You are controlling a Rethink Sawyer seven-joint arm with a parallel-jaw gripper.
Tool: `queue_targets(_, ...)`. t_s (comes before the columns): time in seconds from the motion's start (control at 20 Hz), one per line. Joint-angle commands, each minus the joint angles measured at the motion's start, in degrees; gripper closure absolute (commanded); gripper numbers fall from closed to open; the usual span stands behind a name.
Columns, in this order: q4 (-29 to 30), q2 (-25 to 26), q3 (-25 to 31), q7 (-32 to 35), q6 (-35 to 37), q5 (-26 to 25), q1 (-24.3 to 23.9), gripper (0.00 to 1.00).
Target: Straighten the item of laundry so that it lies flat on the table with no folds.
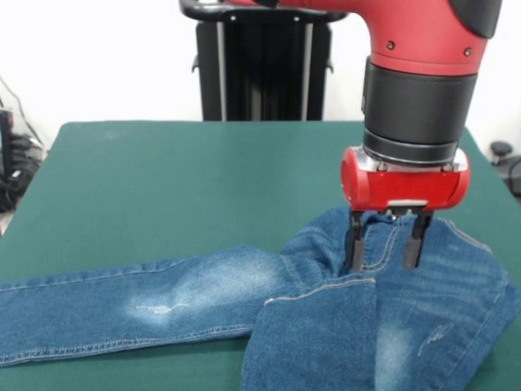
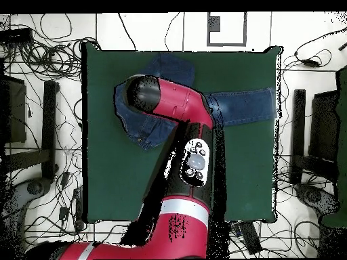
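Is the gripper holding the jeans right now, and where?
Nothing is held: the gripper is open, fingertips on or just above the jeans near the waist.

The red and black Sawyer arm [image 1: 419, 73] comes down from the top of the front view, its last link standing nearly vertical — a red shell above, then a broad black cylindrical wrist section, then a glossy red end housing with a silver rim. Beneath that housing hangs the black two-fingered gripper [image 1: 383, 252], pointing straight down. Its two slim fingers [image 1: 354, 242] are parted, with a clear gap between them. From overhead, the arm [image 2: 177, 145] rises from its red base at the bottom edge and bends up and leftward — the rounded wrist end hides the gripper there.
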Motion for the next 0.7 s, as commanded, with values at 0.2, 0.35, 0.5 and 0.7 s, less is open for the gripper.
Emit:
queue_targets(0.2,6.74,2.43,7.69,11.24,-2.57,0.43,-0.4,0.0)
queue_targets(0.35,6.75,3.1,7.56,11.15,-4.54,-0.22,-0.5,0.0)
queue_targets(0.5,6.52,3.68,7.05,11.8,-5.42,-0.43,-0.21,0.0)
queue_targets(0.7,5.91,4.28,5.97,12.96,-5.46,-0.32,0.27,0.0)
